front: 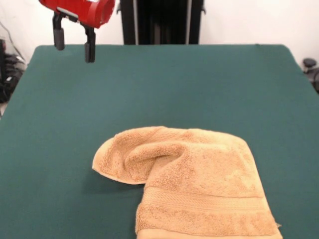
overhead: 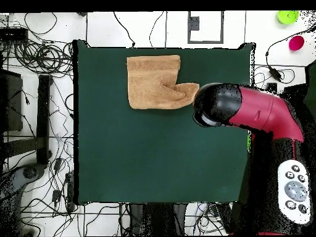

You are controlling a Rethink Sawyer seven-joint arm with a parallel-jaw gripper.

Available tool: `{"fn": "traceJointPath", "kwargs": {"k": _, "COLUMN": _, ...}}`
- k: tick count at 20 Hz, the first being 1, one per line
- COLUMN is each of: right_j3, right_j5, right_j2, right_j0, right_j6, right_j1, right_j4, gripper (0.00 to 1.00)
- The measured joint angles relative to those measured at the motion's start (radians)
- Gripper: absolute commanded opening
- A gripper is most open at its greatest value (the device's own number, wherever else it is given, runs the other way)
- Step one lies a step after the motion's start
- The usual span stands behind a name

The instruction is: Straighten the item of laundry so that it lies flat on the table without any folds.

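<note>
The tan-orange towel (front: 189, 184) lies near the front edge of the dark green table (front: 149, 84). Its left part is folded over into a rounded flap, and the woven band shows along its near short edge. In the overhead view the towel (overhead: 157, 83) sits near the table's (overhead: 154, 154) top edge, with the folded flap pointing right. My gripper (front: 75, 47) hangs high over the far left of the table, well away from the towel, open and empty. In the overhead view the red and black arm (overhead: 259, 111) covers the gripper, and its end sits just right of the flap.
The black pedestal (front: 159, 22) stands behind the table's far edge. Cables (overhead: 37, 55) lie on the floor beside the table. A white button pad (overhead: 295, 191) sits on the arm's base. A pink thing (overhead: 296, 42) and a green thing (overhead: 287, 16) lie off the table.
</note>
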Motion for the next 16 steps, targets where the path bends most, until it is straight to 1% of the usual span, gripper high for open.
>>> {"fn": "traceJointPath", "kwargs": {"k": 7, "right_j3": 0.000, "right_j5": -0.003, "right_j2": 0.000, "right_j0": 0.002, "right_j6": 0.000, "right_j1": -0.001, "right_j4": -0.001, "gripper": 1.00}}
{"fn": "traceJointPath", "kwargs": {"k": 12, "right_j3": 0.000, "right_j5": -0.042, "right_j2": 0.000, "right_j0": 0.005, "right_j6": 0.000, "right_j1": 0.001, "right_j4": -0.003, "gripper": 1.00}}
{"fn": "traceJointPath", "kwargs": {"k": 16, "right_j3": 0.000, "right_j5": -0.044, "right_j2": -0.001, "right_j0": 0.016, "right_j6": 0.000, "right_j1": 0.001, "right_j4": -0.006, "gripper": 1.00}}
